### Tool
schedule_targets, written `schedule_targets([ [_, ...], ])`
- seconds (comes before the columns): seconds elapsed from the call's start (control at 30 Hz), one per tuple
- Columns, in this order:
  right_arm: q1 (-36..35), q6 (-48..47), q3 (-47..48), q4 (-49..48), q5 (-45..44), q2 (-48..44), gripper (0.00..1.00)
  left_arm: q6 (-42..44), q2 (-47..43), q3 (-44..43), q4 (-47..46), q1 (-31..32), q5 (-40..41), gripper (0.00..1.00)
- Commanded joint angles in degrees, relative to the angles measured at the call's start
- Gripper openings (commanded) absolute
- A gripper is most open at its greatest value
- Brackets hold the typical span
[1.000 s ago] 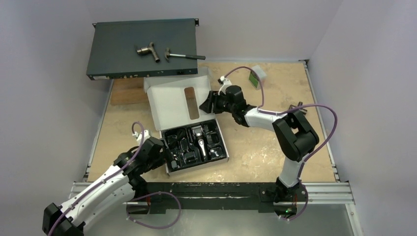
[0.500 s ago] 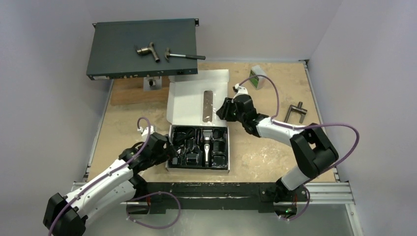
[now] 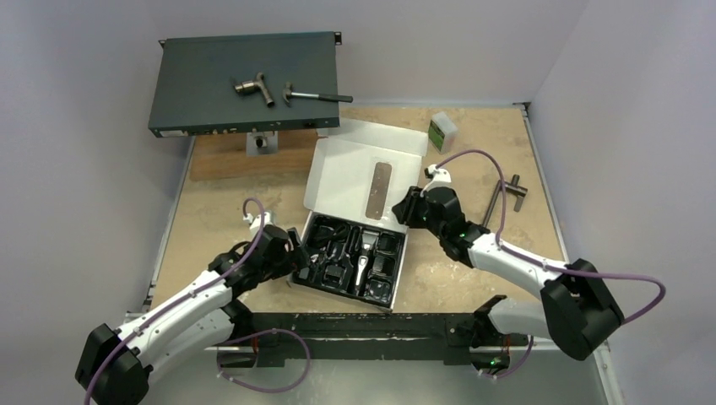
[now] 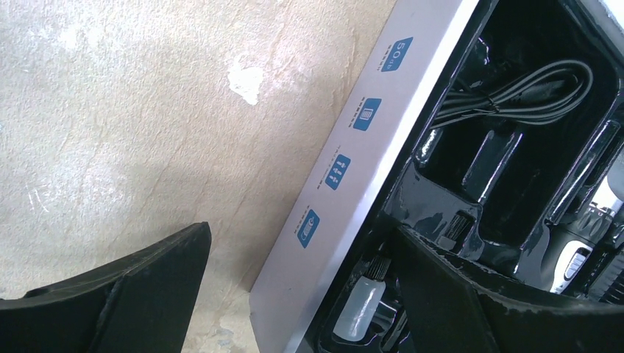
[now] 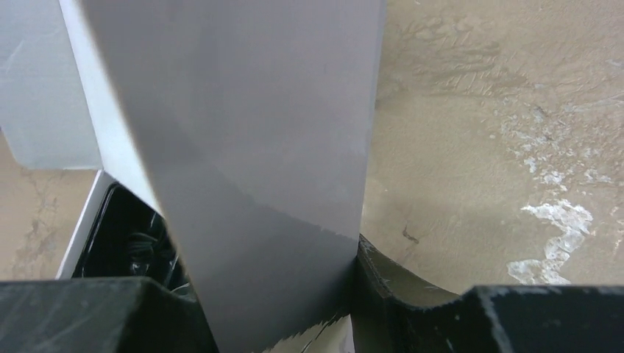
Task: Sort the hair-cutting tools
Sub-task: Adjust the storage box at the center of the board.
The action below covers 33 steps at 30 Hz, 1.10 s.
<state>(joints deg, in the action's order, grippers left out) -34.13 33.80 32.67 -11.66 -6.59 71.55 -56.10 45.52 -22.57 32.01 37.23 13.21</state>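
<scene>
The open white box (image 3: 333, 181) lies mid-table with its lid folded back. Its black tray (image 3: 314, 272) holds the slim black-and-silver clipper (image 3: 363, 257) and several black comb attachments (image 3: 333, 272). My left gripper (image 3: 295, 253) is open and straddles the box's left wall (image 4: 346, 162), one finger on the table and one inside the tray. The left wrist view shows a coiled cable (image 4: 530, 95), a small clear bottle (image 4: 358, 309) and the clipper (image 4: 589, 235). My right gripper (image 3: 407, 207) is shut on the box's right side flap (image 5: 257, 147).
A dark rack unit (image 3: 203, 93) at the back left carries a pipe fitting (image 3: 253, 87) and a hammer (image 3: 314, 95). A T-shaped metal handle (image 3: 505, 196) lies right of the box. A small white-and-green box (image 3: 441, 131) stands at the back. A wooden board (image 3: 224, 156) lies under the rack unit.
The box has slid right and turned clockwise, pulled by my right gripper. My left gripper has barely moved and stays at the box's left wall. The T-handle is now uncovered.
</scene>
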Motion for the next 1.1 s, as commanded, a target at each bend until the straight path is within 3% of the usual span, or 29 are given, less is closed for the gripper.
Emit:
schedule_targets([
  [0.0,-1.16,-4.13,-3.48,-1.57,-0.09,-6.02,0.15,0.91,0.24,1.04,-3.34,-0.03,-1.51,0.94],
  [0.2,-1.25,-0.04,-5.75,7.00,-6.86,-13.59,0.08,3.08,4.61,0.09,-6.57,-0.05,-5.01,0.95],
  [0.4,-1.22,2.77,-9.50,9.83,-7.77,-22.01,0.05,5.37,14.24,-2.62,-11.78,0.14,-12.61,0.94],
  [0.6,-1.20,3.02,-12.69,11.57,-6.93,-30.19,0.04,4.50,14.18,-3.67,-11.91,1.42,-11.56,0.94],
  [0.83,-1.25,1.65,-19.26,9.79,-2.24,-44.47,0.00,4.13,13.27,-3.65,-10.98,1.48,-10.58,0.94],
  [1.07,-1.22,-3.94,-23.94,3.14,8.25,-54.41,0.00,0.79,12.53,-1.51,-11.10,1.54,-9.18,0.95],
])
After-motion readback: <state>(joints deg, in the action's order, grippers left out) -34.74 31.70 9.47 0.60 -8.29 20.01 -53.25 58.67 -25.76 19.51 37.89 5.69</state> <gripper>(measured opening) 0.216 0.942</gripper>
